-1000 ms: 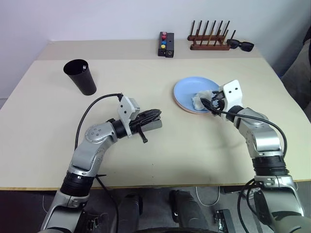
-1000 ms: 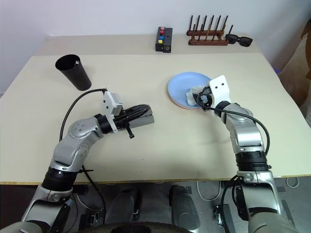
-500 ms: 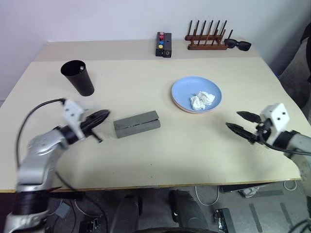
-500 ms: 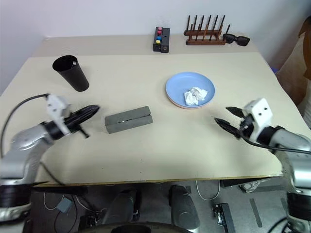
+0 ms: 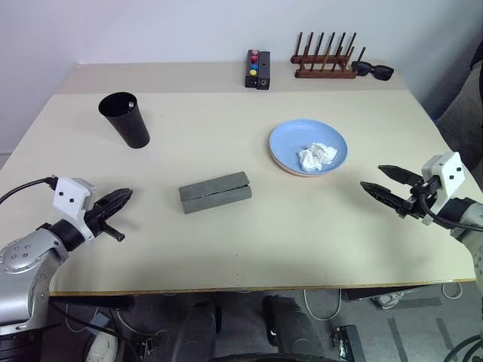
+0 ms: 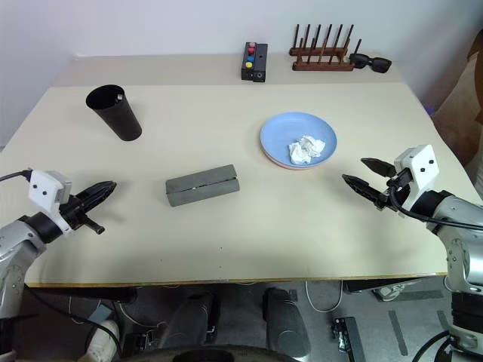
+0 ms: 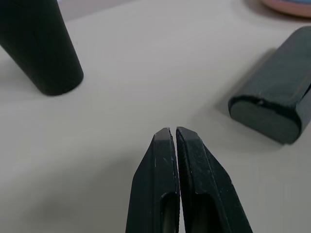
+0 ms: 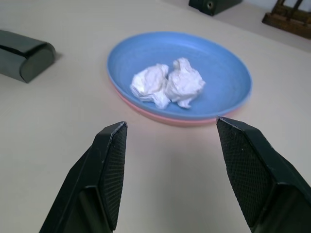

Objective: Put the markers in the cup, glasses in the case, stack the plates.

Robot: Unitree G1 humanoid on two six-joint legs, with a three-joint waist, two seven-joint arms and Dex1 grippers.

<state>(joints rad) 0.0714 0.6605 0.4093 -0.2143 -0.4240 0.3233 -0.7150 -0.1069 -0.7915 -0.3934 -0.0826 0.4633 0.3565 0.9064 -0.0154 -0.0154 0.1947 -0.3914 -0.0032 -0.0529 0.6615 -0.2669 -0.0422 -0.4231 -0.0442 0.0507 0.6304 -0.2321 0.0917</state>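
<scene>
The grey case point(image 5: 215, 192) lies shut in the middle of the table. Left of it, near the table's left edge, my left gripper point(image 5: 124, 200) is shut with nothing in it, its tips pointing toward the case. The black cup point(image 5: 124, 118) stands upright at the far left. The light blue plate point(image 5: 290, 139) sits stacked on the pink plate point(image 8: 165, 118), with crumpled white paper point(image 5: 317, 156) in it. My right gripper point(image 5: 371, 177) hovers open and empty to the right of the plates, aimed at them. The markers and the glasses are hidden.
At the back edge stand a black box with coloured buttons point(image 5: 258, 69), a wooden peg rack point(image 5: 324, 64) and black sunglasses point(image 5: 373, 71). Bare tabletop lies between the case, the plates and the front edge.
Both arms have drawn back and outward. The left gripper came off the case and swung left. The right gripper pulled away from the plate, leaving the paper there.
</scene>
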